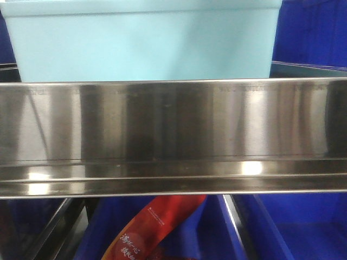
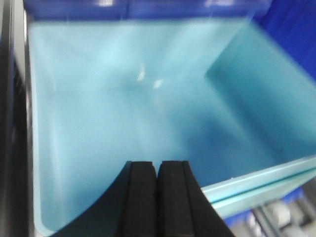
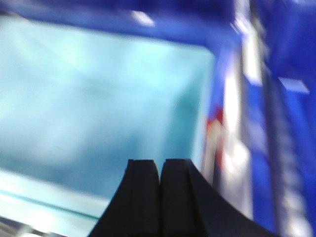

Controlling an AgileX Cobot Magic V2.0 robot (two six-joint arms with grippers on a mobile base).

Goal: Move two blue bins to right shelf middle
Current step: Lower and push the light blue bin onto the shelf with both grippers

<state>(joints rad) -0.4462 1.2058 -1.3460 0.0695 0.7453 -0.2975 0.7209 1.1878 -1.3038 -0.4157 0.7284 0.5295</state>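
Steel shelf lip (image 1: pixel 173 124) spans front view, pale blue bin (image 1: pixel 143 40) behind/above it. Left gripper (image 2: pixel 157 197) & right gripper (image 3: pixel 159 197) – both pinched closed, gripping nothing – hover over bin interior, near rim below-front. Push evenly w/ both – keep bin square.

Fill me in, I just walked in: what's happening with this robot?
A pale blue bin sits on the steel shelf, behind its shiny front lip. Both wrist cameras look down into a pale blue bin, apparently empty. The left gripper and right gripper are shut, poised over the near rim, holding nothing visible.
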